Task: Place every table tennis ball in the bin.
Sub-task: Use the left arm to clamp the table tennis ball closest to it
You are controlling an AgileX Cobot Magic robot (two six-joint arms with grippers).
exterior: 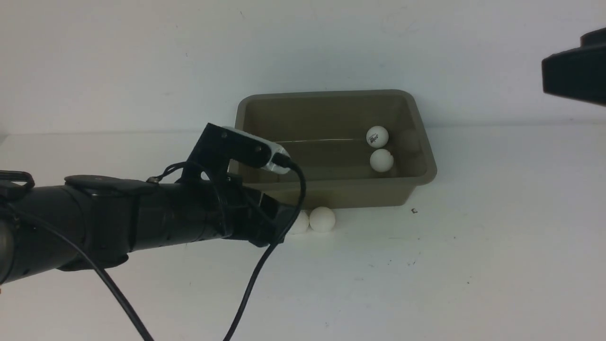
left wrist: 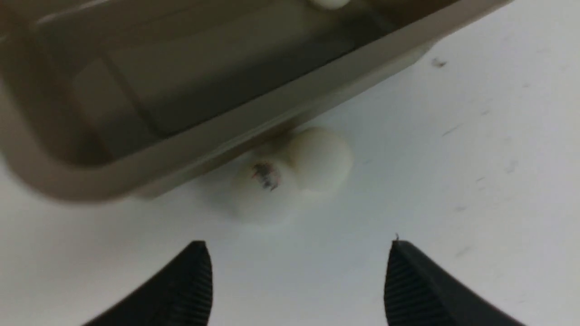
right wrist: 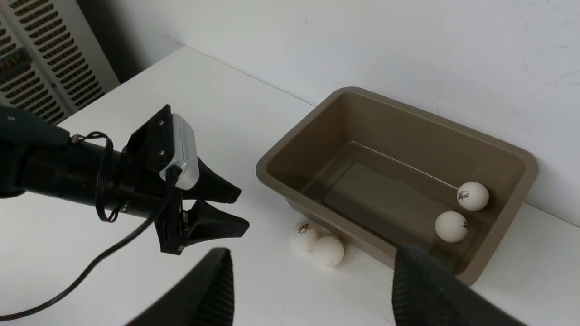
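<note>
A: How much of the job is judged done?

B: About half. A logo ball [exterior: 377,136] and a second ball [exterior: 381,160] are seen inside the bin [exterior: 326,94], side by side. Both lie far beyond the left fingers [left wrist: 186,285], past the bin's near wall. Two are left outside: a marked ball [left wrist: 265,181] and a plain ball [left wrist: 319,158]. They are found on the surface [exterior: 473,265] straight ahead of those fingers, near but not yet reached.

A: How are the fingers held?

B: The left fingers are spread wide and nothing is gripped. The pair is framed between the tips but not touched. The right fingers [right wrist: 426,290] are likewise parted and empty, held high and well apart from everything.

A: What edges must be minded?

B: The two balls are touching each other and tucked against the bin's outer wall, partly under its flared rim. The far side of each is therefore shut off, and no gap is offered between them. Open room is given only on the side facing the fingers and along the wall to either flank. A grasp across one ball, taken along the wall, is judged likeliest to work. The neighbour could be nudged and sent rolling.
</note>
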